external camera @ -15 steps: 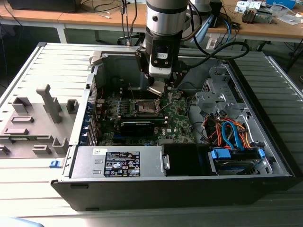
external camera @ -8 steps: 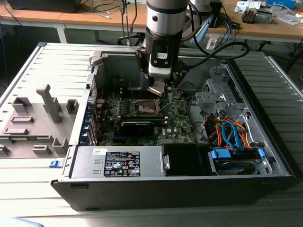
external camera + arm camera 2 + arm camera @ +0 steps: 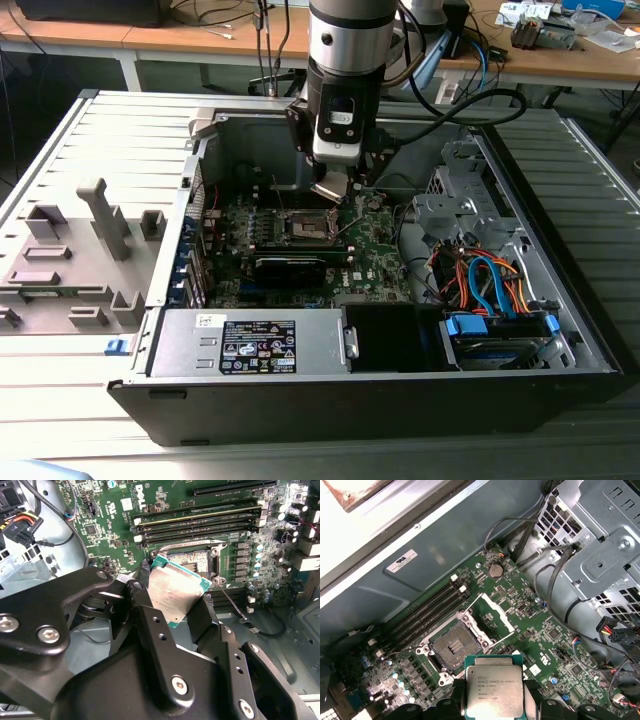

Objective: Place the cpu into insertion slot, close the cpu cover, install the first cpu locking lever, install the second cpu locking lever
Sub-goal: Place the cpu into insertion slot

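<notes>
**A:** What has the tool point(image 3: 176, 601) got?

**B:** It is clamped on the cpu point(image 3: 493, 690). The black fingers point(image 3: 150, 625) press on two opposite edges, and the silvery metal top faces the camera in the first wrist view.

**A:** And where is the cpu?

**B:** It is held up off the green board point(image 3: 372, 252), near the insertion slot point(image 3: 454, 647) but not in it. The slot's dark centre lies bare inside its metal rim.

**A:** Is the cpu cover down?

**B:** No. The cpu cover point(image 3: 500, 614) stands swung up from one edge of the slot, and the board shows through its window.

**A:** What lies around the slot?

**B:** Long memory slots point(image 3: 430, 612) run along one side. A round coin cell point(image 3: 494, 570) sits further off on the board.

**A:** And beyond that?

**B:** The board lies flat in an open computer case point(image 3: 575, 300). A grey power supply point(image 3: 250, 345) sits along the near wall. Orange and blue cables point(image 3: 490, 280) bunch toward the exterior view's right. The case rests on a grey slatted surface point(image 3: 60, 140).
</notes>
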`<state>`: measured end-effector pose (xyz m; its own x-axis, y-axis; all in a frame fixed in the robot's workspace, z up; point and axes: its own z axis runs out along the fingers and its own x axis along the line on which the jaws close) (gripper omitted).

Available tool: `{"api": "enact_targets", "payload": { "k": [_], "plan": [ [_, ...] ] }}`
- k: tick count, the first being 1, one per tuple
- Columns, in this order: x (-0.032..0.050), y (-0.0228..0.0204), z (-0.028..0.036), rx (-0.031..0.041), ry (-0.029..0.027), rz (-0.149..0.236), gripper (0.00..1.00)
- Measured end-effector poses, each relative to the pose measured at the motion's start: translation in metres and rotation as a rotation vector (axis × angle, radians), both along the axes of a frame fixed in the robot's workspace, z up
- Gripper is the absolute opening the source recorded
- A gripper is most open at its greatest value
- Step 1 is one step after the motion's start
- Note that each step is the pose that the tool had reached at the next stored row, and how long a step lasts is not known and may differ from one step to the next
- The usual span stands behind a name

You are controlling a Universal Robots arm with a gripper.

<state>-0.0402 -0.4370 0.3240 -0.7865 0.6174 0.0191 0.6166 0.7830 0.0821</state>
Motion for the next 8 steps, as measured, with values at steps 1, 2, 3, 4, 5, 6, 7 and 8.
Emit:
{"api": "enact_targets", "payload": {
  "k": [1,2,3,4,5,6,7,8],
  "plan": [
    [0.0,0.0,0.0,0.0001,0.0,-0.001,0.55],
    [0.0,0.0,0.0,0.0,0.0,-0.003,0.55],
    [0.0,0.0,0.0,0.0,0.0,-0.004,0.55],
    [0.0,0.0,0.0,0.0,0.0,-0.005,0.55],
    [0.0,0.0,0.0,0.0,0.0,-0.006,0.55],
    [0.0,0.0,-0.0001,0.0001,0.0,-0.007,0.55],
    [0.0,0.0,-0.0001,0.0,0.0,-0.008,0.55],
    [0.0,0.0,-0.0001,0.0,0.0,-0.009,0.55]
  ]
}}
